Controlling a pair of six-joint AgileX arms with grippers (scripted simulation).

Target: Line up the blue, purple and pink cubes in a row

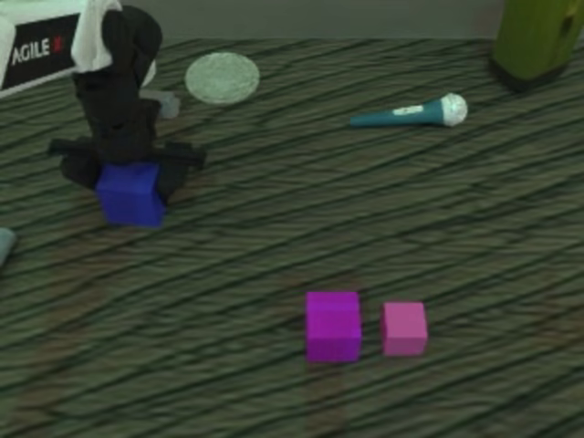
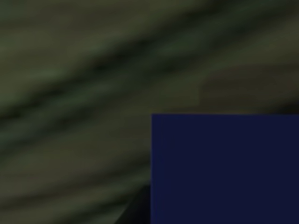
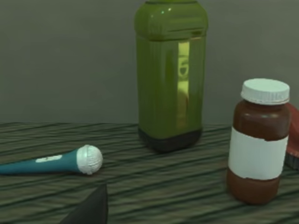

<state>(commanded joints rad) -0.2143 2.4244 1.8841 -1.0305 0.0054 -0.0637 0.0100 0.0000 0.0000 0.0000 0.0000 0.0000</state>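
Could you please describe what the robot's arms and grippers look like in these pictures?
Only the left arm shows in the top view: matte black, rounded segments, with a white section near its top. The left gripper is black too, on a wide black crossbar. Of the right gripper, only one dark pointed fingertip shows in its wrist view. No cables are visible.

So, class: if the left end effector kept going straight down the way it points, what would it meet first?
The blue cube, directly under the left end effector, at the table's left. How near it already is cannot be told.

The left arm (image 1: 114,87) looks matte black and bulky, apparently with a white upper cover.
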